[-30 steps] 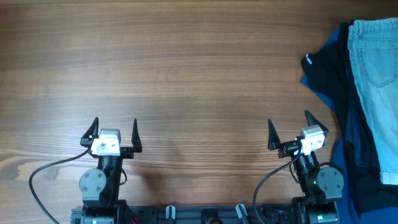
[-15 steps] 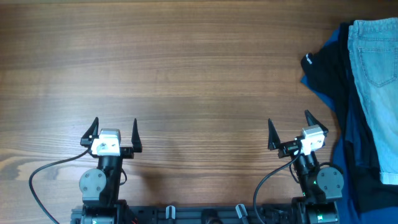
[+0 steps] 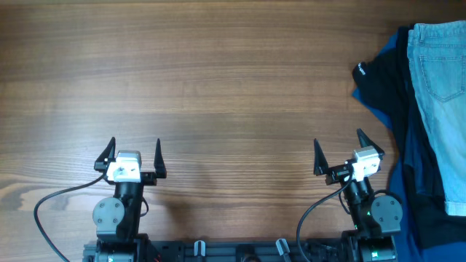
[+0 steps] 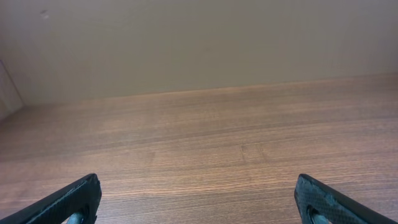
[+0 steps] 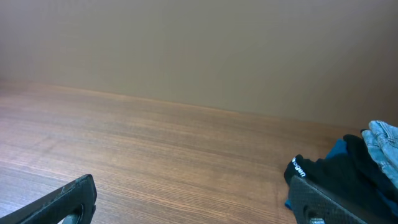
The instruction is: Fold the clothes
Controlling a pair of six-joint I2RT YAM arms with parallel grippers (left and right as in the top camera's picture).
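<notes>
The faded light-blue denim shorts (image 3: 440,102) lie on top of a clothes pile at the table's far right edge, a patch pocket facing up; a corner of them shows in the right wrist view (image 5: 384,138). My left gripper (image 3: 131,155) is open and empty near the front left, over bare wood (image 4: 199,193). My right gripper (image 3: 339,151) is open and empty near the front right, to the left of the pile (image 5: 193,196).
A black garment with a small white mark (image 3: 378,84) and dark-blue fabric (image 3: 411,204) lie under the shorts at the right edge. The black garment also shows in the right wrist view (image 5: 329,171). A beige wall (image 4: 199,43) stands behind the wooden table (image 3: 218,87).
</notes>
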